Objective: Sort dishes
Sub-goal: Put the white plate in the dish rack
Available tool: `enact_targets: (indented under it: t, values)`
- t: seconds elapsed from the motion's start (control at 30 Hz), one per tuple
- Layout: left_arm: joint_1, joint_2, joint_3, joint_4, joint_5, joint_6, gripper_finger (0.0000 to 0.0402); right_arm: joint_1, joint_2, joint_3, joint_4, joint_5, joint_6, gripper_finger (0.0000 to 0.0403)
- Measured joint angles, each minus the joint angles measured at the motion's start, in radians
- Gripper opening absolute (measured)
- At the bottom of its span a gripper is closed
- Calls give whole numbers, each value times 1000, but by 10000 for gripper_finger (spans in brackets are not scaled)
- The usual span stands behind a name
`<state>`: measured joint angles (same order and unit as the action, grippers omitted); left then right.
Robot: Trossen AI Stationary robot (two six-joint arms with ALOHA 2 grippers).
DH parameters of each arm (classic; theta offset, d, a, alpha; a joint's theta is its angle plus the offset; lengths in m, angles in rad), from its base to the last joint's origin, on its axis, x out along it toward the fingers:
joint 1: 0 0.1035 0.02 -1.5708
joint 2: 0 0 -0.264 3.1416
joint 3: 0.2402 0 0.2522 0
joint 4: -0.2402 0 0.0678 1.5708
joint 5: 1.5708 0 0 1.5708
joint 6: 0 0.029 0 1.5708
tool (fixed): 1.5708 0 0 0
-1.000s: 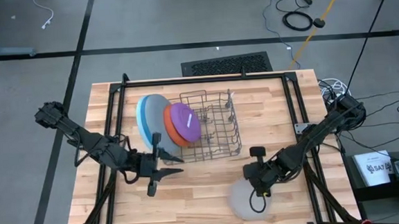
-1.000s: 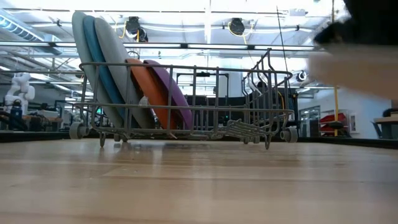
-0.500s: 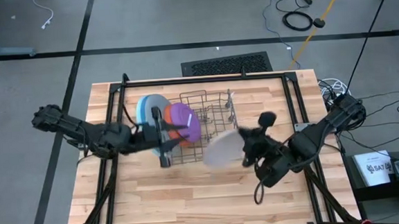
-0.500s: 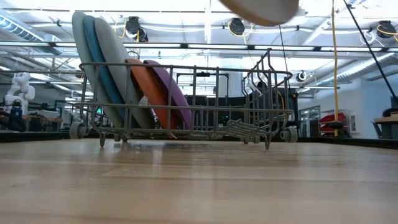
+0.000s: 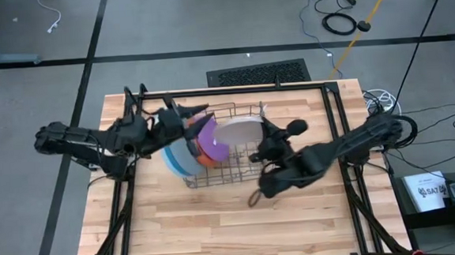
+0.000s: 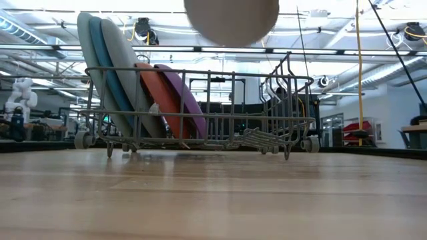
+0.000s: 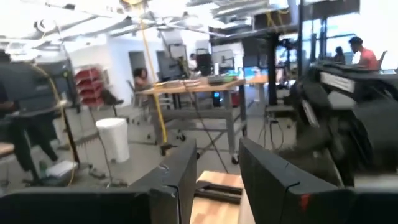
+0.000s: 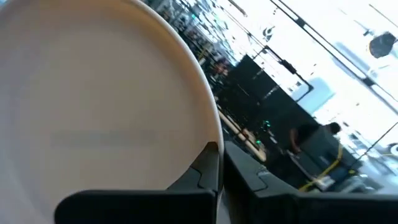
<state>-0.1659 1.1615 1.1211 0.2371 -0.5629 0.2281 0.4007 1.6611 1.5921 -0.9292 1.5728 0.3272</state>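
The right gripper (image 5: 262,143) is clamped on the rim of the pale grey plate (image 5: 238,131), holding it in the air above the middle of the rack (image 5: 257,164); in the low view this plate (image 6: 231,21) hangs clear over the rack's top wire (image 6: 200,70), touching nothing below. The right wrist view shows the plate (image 8: 93,106) filling most of the picture with the dark fingers (image 8: 205,171) pinched on its edge. From the rack's centre, the five other plates stand on edge toward nine o'clock: the purple plate (image 5: 210,136) nearest, the orange plate (image 5: 200,154) just behind it, then the grey plate (image 6: 127,73), the blue plate (image 6: 103,60) and the pale blue plate (image 6: 85,47) at the far end, each leaning on the next. The rack sits at about twelve o'clock on the table (image 5: 217,223). The left gripper (image 5: 185,114) hovers over the rack's ten o'clock corner, above the large plates, its fingers (image 7: 177,180) apart and holding nothing. People at desks show in the room behind.
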Motion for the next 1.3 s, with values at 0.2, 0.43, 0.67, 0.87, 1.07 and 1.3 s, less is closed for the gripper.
enact_targets:
  t: [0.2,0.43,0.67,0.87,1.07,1.3]
  values:
    - [77,2,1,-169,66,-30,121,-51,111,-1,2,-5,56,1]
    - [101,18,0,-297,170,-56,121,-70,117,-1,2,-2,95,1]
    - [121,41,-1,-354,205,-38,121,-70,106,-1,1,-5,73,1]
    - [148,46,-1,-432,185,-31,121,-70,106,-1,4,-8,69,1]
    - [154,100,-1,-449,215,43,121,-72,106,-1,22,-8,52,1]
    - [161,137,3,-424,97,119,67,-74,106,-1,55,0,-7,1]
